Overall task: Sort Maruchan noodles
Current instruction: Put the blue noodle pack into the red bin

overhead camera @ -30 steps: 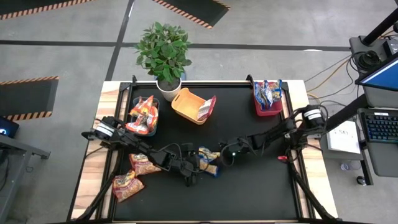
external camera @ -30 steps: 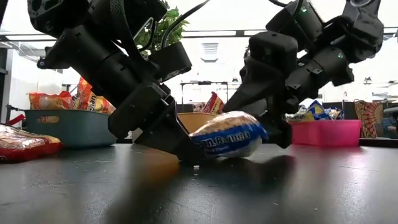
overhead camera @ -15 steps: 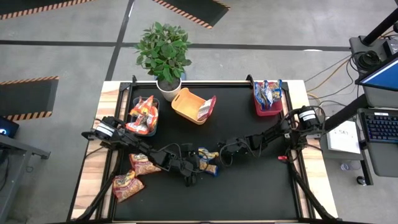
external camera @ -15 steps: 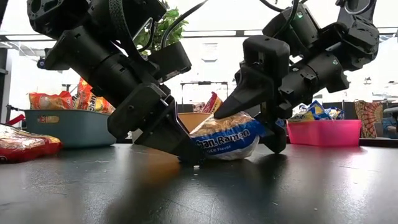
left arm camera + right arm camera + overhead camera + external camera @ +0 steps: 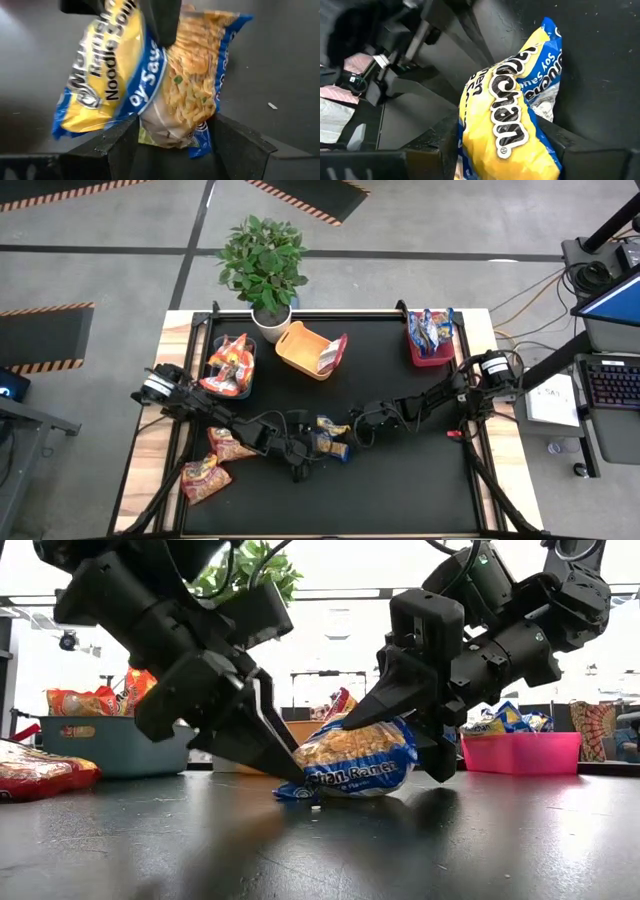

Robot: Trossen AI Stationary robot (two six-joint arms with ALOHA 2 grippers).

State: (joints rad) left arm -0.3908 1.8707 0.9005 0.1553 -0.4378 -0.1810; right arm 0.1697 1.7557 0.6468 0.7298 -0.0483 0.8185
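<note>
Progress: you have packets in all three bins | right gripper (image 5: 425, 745) pinches a blue-and-yellow packet (image 5: 352, 757) at table centre | left gripper (image 5: 275, 755) spread beside it | two red packets (image 5: 218, 460) remain.

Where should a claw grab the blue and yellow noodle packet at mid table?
Probably the blue packet by its raised right end, from the right and above: it tilts up there, its left corner on the table. The right claw already straddles that end.
</note>
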